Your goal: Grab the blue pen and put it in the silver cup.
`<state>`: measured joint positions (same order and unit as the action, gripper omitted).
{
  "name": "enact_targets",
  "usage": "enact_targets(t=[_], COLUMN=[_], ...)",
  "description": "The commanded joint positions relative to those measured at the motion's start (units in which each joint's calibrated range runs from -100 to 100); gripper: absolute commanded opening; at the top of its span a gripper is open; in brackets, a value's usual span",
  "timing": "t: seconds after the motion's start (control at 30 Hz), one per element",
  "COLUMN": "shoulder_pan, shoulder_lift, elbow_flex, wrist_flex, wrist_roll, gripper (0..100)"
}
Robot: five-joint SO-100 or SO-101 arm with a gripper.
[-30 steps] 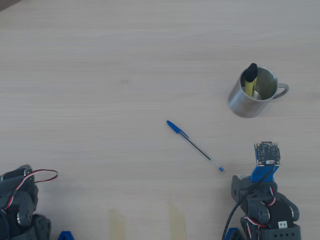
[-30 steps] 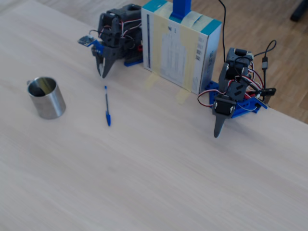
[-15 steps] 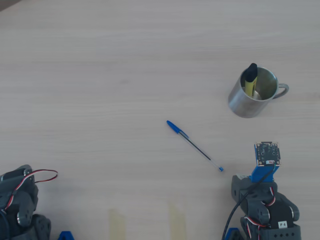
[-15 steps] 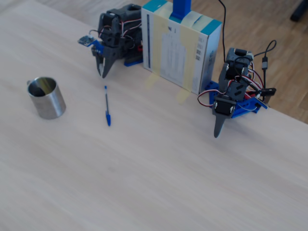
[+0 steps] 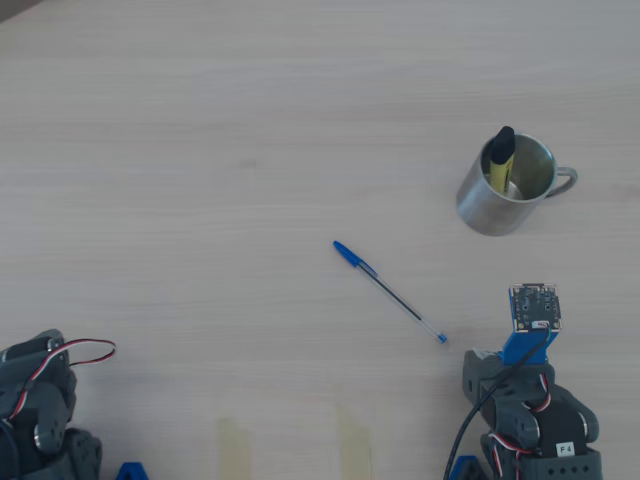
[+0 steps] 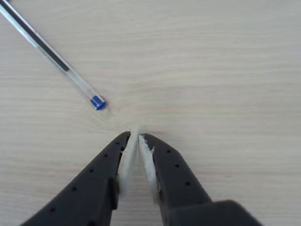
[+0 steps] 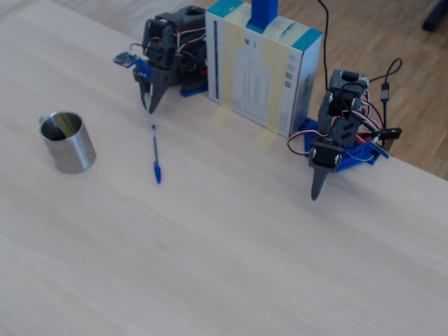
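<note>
Spanning every view, the pale wood-grain table point(image 5: 200, 150) carries all the things. Well beyond the black two-finger jaws, the shiny cylindrical steel silver cup point(image 5: 505, 187) stands upright, a thick yellow marker with black cap point(image 5: 501, 157) leaning inside. The thin clear-barrelled blue pen point(image 5: 388, 290) lies flat, its end plug point(image 6: 98, 102) just ahead and left of the jaws, which are pressed together on nothing, white-padded tips nearly touching in the wrist view.

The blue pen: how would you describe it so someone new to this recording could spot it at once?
On the pale wooden table, look near the silver cup and the arm's fingers. The blue pen lies flat and alone there, a thin clear stick with a blue cap, unlike the thick yellow marker standing in the cup.
</note>
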<state>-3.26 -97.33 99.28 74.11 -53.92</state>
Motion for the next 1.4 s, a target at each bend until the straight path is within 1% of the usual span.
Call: enact_targets(t=[0.0, 1.37], shoulder_pan=[0.2, -0.3], shoulder_lift=[0.2, 0.3], elbow_flex=[0.5, 0.5], wrist_flex=[1.2, 0.5], wrist_roll=[0.0, 0.3], gripper=[3, 3])
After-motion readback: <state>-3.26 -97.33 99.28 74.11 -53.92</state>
